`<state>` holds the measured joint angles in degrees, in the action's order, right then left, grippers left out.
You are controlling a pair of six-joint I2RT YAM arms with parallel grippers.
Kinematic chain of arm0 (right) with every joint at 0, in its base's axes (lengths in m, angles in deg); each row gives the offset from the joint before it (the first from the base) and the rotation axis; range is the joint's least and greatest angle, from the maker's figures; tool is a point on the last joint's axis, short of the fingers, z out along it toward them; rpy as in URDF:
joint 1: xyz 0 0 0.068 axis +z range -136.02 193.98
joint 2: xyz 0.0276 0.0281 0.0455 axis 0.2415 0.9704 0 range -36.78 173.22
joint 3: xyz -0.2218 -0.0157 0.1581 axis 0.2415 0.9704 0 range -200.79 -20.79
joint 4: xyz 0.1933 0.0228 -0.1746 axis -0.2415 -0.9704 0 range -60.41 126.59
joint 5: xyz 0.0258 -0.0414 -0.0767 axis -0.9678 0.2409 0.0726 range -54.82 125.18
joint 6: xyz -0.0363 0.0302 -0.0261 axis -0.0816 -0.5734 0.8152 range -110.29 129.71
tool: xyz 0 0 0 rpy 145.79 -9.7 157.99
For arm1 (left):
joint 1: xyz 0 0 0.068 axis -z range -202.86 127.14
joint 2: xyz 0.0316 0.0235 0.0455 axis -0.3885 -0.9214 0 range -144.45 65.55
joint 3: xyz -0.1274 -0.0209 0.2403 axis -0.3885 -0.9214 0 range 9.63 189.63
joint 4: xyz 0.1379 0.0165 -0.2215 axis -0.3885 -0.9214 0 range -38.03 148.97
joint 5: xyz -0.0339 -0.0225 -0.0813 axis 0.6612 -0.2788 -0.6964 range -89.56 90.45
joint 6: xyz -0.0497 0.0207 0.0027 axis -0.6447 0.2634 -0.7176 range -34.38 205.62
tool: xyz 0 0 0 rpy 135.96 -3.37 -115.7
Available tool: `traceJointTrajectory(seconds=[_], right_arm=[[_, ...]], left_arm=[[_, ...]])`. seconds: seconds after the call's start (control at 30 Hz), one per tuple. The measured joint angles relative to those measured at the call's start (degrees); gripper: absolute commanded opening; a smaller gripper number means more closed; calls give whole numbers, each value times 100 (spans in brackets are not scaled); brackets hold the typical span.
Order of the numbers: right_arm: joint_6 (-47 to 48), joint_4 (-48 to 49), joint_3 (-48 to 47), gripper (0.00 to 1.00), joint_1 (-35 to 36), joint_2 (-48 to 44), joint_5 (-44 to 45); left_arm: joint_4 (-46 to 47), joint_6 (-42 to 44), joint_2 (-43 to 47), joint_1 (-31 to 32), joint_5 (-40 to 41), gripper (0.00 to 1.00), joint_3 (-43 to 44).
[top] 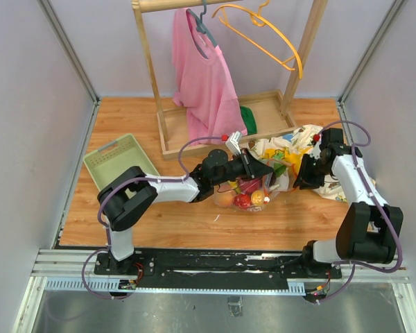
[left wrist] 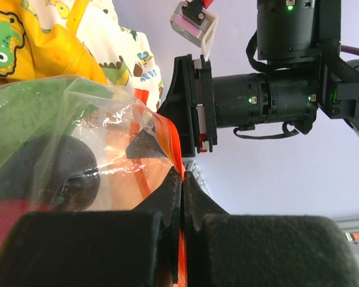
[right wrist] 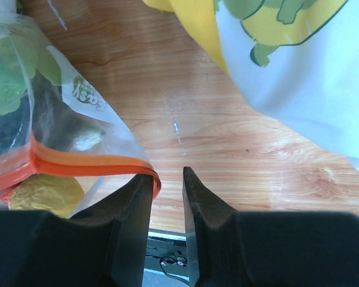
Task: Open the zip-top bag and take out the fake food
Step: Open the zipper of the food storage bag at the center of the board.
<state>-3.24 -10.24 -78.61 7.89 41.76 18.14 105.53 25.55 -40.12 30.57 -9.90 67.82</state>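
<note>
The zip-top bag (top: 253, 191) lies mid-table, clear plastic with an orange zipper strip (left wrist: 170, 134). Fake food shows inside it: a red piece (top: 243, 201), a yellow piece (right wrist: 45, 194) and green leaves (right wrist: 12, 72). My left gripper (left wrist: 183, 174) is shut on the zipper strip at the bag's mouth. My right gripper (right wrist: 167, 173) faces it from the right with a narrow gap between its jaws. The strip's end (right wrist: 152, 176) curls against its left fingertip, and the gap itself holds nothing. In the top view the two grippers (top: 267, 168) (top: 298, 182) are apart, with the bag's mouth between them.
A dinosaur-print white-and-yellow cloth (top: 295, 149) lies bunched behind the bag and under the right arm. A pale green tray (top: 121, 156) sits at the left. A wooden rack (top: 215, 132) at the back holds a pink shirt (top: 204, 69) and a yellow hanger (top: 263, 31).
</note>
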Motion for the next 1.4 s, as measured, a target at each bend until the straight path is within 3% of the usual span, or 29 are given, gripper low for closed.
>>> traceJointTrajectory(seconds=[0.1,0.2,0.47,0.63,0.83,1.07,1.23,1.4], right_arm=[[63,-35,-55,29,-35,111,76],[85,-17,-76,39,-96,164,-44],[-221,479,254,48,-348,39,-1722],[-511,787,680,39,-348,13,-2293],[-763,920,1134,2,-348,-114,-2398],[-396,555,498,1,-348,-236,-2022],[337,170,-573,1,-363,-234,-2017],[1217,-160,-1926,1,-455,-234,-2210]], left_arm=[[55,28,-39,-11,-98,0,20],[186,26,-131,-11,-249,0,48],[315,17,-254,-11,-494,0,162],[361,-24,-254,-11,-527,0,186],[396,-42,-254,-11,-538,0,195],[306,131,-188,-11,-511,0,195],[-109,501,210,-24,-498,0,256],[-680,885,437,-46,-586,0,857]])
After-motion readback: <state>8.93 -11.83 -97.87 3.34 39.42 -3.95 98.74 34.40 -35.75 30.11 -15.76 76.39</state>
